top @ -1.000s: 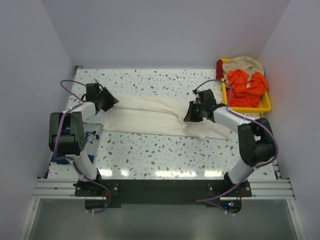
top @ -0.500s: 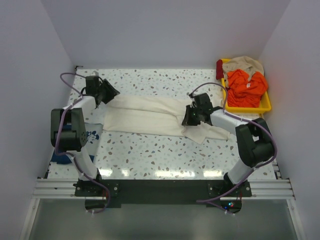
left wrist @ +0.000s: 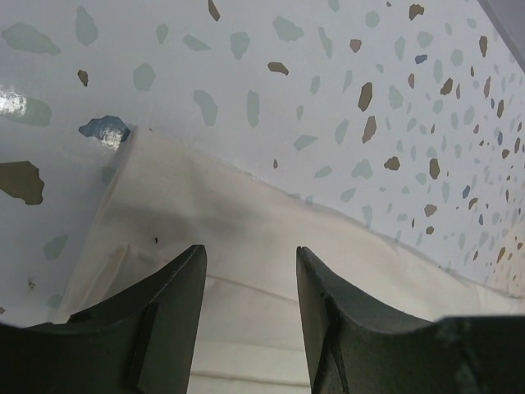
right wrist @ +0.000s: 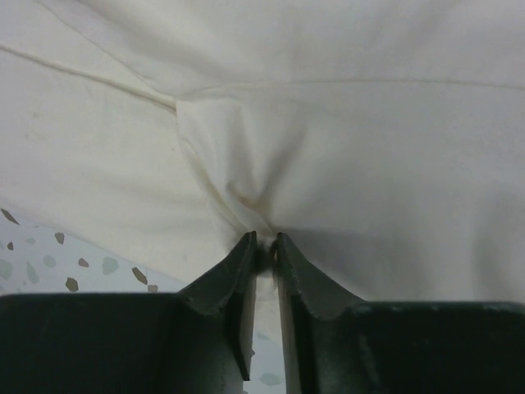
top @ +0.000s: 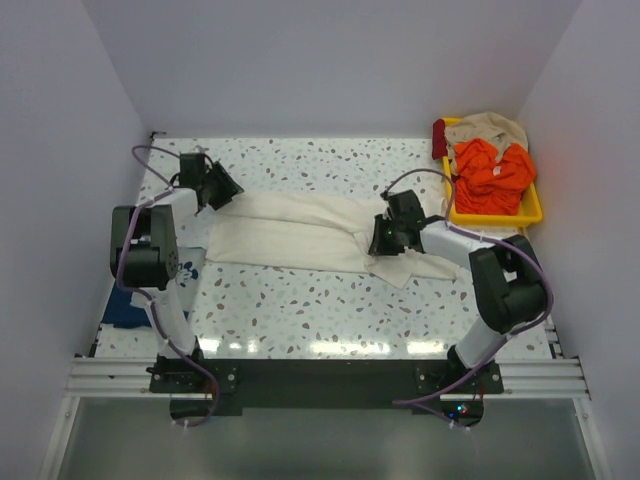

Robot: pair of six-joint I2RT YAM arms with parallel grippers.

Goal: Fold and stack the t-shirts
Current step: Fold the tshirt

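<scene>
Cream t-shirt [top: 290,235] lies across the middle of the speckled table [top: 300,310] as a long, flattened band running left to right, with a lengthwise crease and its right end spreading into a loose, wrinkled flap. The left gripper [left wrist: 248,261] is at the shirt's far-left corner, its fingers apart with nothing between them, poised over the cloth's edge where it meets bare tabletop. The right gripper [right wrist: 264,243] sits on the right part of the cream t-shirt, its fingers nearly together and pinching a small pucker of cloth, with creases radiating from the tips. A navy t-shirt [top: 122,312] lies at the table's left edge, mostly hidden under the left arm. In the far-right corner a yellow tray [top: 495,217] holds a heaped orange cloth [top: 492,170], a beige cloth [top: 490,128] behind it, and a dark red piece [top: 439,138] at its left rim. The right forearm crosses the shirt's right end.
</scene>
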